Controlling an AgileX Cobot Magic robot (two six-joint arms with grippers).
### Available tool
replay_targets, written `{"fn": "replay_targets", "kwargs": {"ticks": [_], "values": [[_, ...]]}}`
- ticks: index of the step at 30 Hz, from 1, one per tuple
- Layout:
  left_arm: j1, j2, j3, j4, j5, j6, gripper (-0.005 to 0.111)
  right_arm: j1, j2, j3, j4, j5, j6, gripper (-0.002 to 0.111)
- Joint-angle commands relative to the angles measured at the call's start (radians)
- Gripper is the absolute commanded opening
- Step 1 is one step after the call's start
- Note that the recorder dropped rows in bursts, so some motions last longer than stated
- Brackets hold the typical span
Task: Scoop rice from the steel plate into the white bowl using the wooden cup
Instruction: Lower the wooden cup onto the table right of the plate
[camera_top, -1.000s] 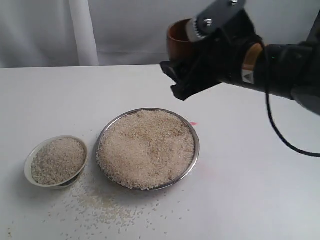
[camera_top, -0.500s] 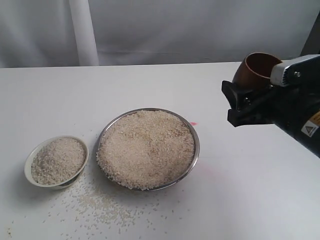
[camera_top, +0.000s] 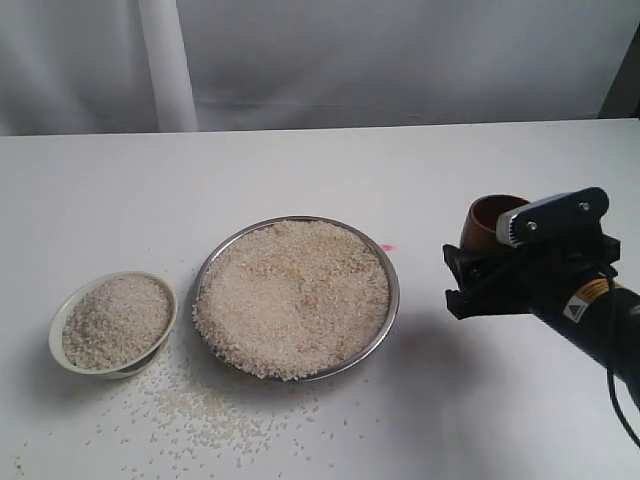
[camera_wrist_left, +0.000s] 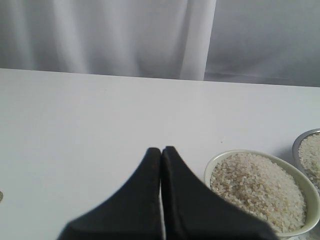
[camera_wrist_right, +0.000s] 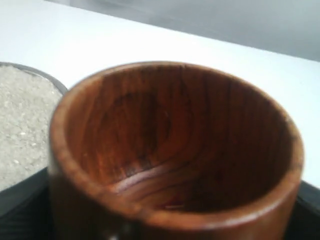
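Swings empty wooden cup (camera_top: 490, 215), clamped in right gripper (camera_top: 478, 272) jaws, off steel plate (camera_top: 393, 290) down near desk (camera_top: 500, 410) right edge, likely parking it; left gripper (camera_wrist_left: 161, 150) jaws pinched together.

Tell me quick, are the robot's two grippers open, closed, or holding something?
Left gripper: closed, holding nothing.
Right gripper: closed around the wooden cup, which looks empty.

Triangle warning sticker (camera_top: 574, 310) — right arm (camera_top: 612, 338), wording too small
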Motion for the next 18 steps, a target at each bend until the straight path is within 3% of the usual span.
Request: {"fn": "replay_targets", "kwargs": {"ticks": [1, 18], "values": [[-0.006, 0.0, 0.001, -0.001, -0.01, -0.004, 0.0, -0.007, 0.092, 0.003, 0.044, -0.117, -0.017, 0.0], [-0.006, 0.0, 0.001, -0.001, -0.01, -0.004, 0.0, -0.008, 0.269, -0.003, 0.177, -0.233, -0.042, 0.0]]}}
